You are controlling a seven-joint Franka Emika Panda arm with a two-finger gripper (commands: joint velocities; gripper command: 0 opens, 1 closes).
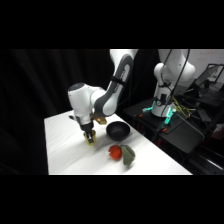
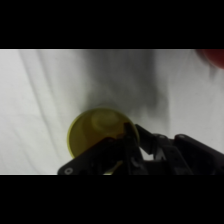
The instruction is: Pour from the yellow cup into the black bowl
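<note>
The gripper (image 1: pixel 90 137) is reaching down over the white bench (image 1: pixel 65 150) and sitting right at the yellow cup (image 1: pixel 90 141), which is standing on the bench surface at about nine o'clock from the black bowl (image 1: pixel 118 131), near it but apart. In the wrist view the yellow cup (image 2: pixel 97 134) is showing its round open mouth from above, with the black fingers (image 2: pixel 131 137) crossing its rim at about four o'clock; one finger appears to be reaching inside the rim and the other hugging the outer wall, so the fingers seem to be holding the cup's wall, though whether they are fully clamped cannot be told for certain. The cup's contents cannot be made out. A red-and-green vegetable (image 1: pixel 122 153) is lying on the bench at about six o'clock from the bowl, clear of both. The step in hand looks like the setting down of the cup, with no pouring under way. The next move is likely calling for an opening of the fingers that leaves the cup standing on the bench, then a rise away with the gripper empty.
</note>
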